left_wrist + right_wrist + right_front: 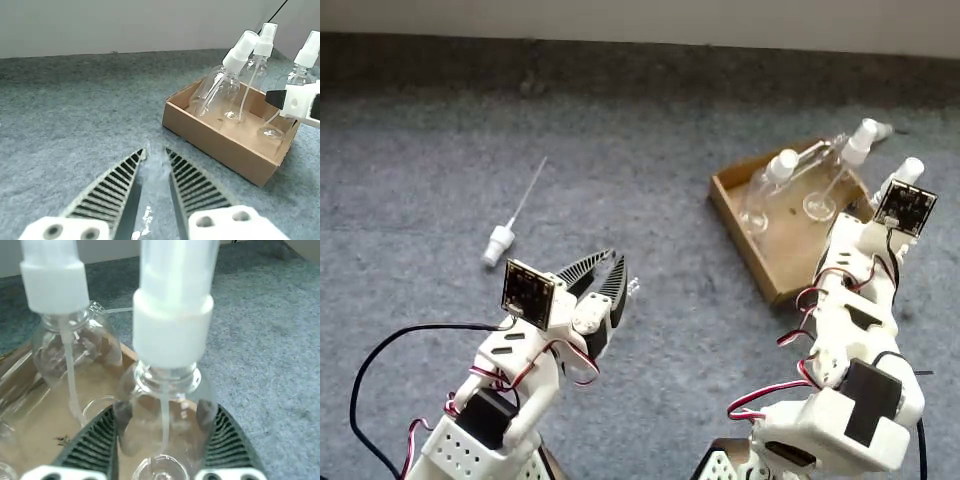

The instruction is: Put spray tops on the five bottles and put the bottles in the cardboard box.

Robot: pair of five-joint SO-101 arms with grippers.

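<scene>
One capped bottle (165, 405) is upright inside the cardboard box (745, 225), with the right gripper (165, 416) at its body, jaws only partly open. Two more capped bottles (770, 185) lean beside it in the box. A loose spray top (500, 243) lies on the carpet (640, 150), well apart. The left gripper (155, 152) is low over the carpet, and I can't tell its grip state.

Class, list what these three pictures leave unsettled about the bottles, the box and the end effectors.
1. High view: the right arm covers the cardboard box's near corner, so the bottle count inside is uncertain.
2. Right wrist view: the bottle between the right end effector's fingers is cut off by the picture's edge, hiding its upper end.
3. Left wrist view: something clear and blurred sits at the left end effector; what it is cannot be told.
</scene>
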